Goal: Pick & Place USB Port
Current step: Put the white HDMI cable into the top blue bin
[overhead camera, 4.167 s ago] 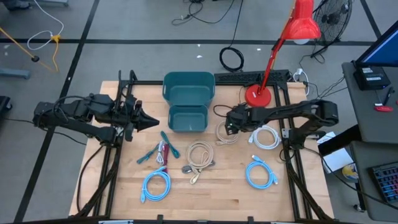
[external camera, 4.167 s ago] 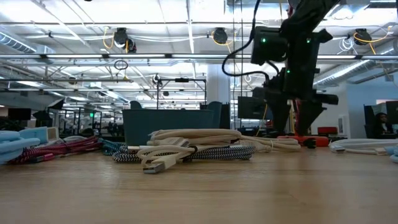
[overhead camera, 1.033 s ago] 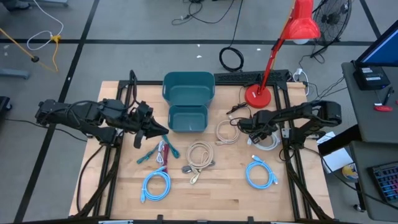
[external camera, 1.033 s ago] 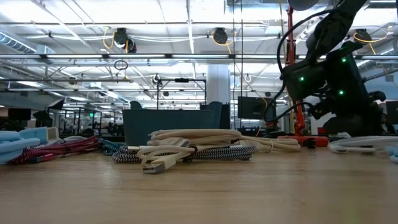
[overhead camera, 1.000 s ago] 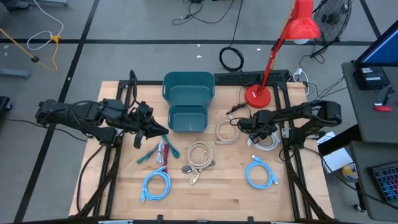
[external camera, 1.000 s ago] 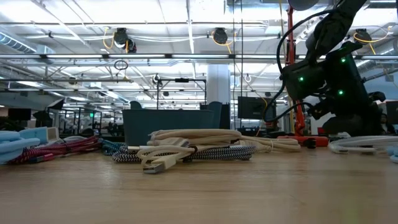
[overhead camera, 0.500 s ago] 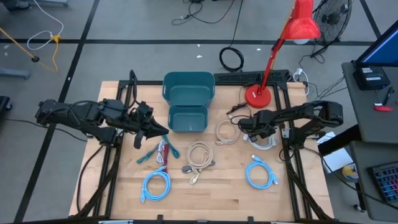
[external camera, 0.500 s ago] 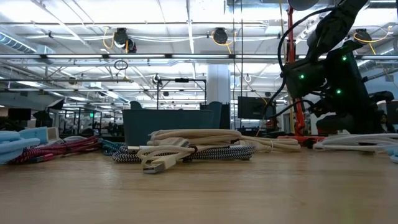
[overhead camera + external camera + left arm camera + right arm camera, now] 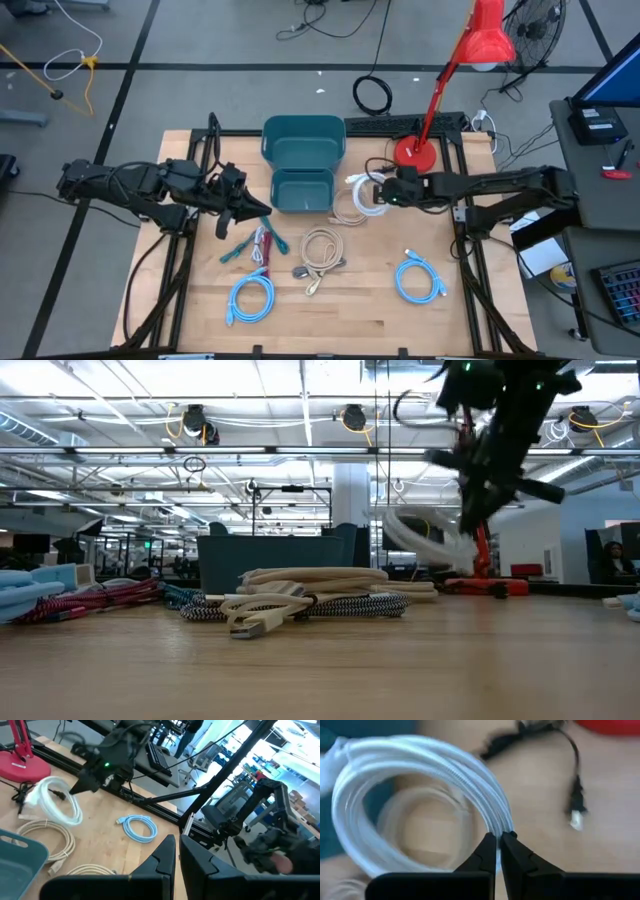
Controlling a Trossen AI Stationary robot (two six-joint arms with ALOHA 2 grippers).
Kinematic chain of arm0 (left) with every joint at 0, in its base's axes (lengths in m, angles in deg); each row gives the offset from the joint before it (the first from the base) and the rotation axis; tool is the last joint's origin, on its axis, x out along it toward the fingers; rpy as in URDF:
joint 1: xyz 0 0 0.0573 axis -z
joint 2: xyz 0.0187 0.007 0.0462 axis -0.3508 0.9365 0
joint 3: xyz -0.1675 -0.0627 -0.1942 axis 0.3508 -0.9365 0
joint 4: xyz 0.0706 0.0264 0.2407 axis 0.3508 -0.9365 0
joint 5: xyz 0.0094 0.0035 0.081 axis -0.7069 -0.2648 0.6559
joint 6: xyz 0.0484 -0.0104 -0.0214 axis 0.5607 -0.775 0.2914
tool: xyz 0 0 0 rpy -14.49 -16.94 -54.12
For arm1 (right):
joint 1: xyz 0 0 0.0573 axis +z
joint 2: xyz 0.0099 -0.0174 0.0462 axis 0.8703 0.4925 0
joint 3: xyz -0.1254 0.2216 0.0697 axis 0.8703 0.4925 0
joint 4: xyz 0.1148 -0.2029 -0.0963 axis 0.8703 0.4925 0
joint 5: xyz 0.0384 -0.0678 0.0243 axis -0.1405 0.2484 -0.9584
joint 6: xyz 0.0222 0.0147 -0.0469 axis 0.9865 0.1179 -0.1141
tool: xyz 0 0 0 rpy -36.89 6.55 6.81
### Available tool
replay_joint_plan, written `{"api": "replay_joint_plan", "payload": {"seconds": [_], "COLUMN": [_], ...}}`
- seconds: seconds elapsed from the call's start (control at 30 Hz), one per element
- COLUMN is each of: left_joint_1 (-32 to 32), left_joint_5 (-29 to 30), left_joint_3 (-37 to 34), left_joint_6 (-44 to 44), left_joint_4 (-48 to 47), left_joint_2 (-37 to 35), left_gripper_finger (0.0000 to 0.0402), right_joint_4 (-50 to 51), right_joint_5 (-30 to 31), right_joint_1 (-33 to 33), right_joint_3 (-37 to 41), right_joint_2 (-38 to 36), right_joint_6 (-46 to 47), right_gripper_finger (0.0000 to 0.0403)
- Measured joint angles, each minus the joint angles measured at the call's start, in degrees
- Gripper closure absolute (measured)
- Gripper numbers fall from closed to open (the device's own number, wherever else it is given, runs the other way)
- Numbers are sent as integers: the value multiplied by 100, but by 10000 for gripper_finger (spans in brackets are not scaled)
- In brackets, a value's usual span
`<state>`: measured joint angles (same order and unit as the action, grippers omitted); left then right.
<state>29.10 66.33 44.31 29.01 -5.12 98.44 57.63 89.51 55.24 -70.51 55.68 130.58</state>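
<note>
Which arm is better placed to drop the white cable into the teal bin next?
The right. Its gripper is already shut on the white cable coil, lifted off the table just beside the teal bin. The left gripper holds nothing and waits on the bin's other side.

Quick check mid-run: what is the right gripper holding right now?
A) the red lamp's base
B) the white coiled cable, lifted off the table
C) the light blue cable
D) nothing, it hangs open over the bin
B: the right gripper is pinched on the white coiled cable, which hangs clear of the table in the low view.
</note>
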Motion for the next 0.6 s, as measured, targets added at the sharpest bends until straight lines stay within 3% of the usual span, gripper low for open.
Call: {"api": "replay_joint_plan", "payload": {"seconds": [0.2,0.33,0.6], "left_joint_1": [1,-1,-258], "left_joint_5": [184,617,3480], "left_joint_3": [0,0,-2], "left_joint_6": [66,177,-782], "left_joint_4": [-12,-192,-1178], "left_joint_2": [0,44,506], "left_gripper_finger": [376,376,376], "right_joint_4": [-641,-773,-805], "right_joint_5": [641,1074,2199], "right_joint_1": [207,343,659], "right_joint_3": [-383,-894,-2000], "right_joint_2": [-203,-206,-200], "right_joint_6": [2,-192,-1025], "right_gripper_finger": [402,402,402]}}
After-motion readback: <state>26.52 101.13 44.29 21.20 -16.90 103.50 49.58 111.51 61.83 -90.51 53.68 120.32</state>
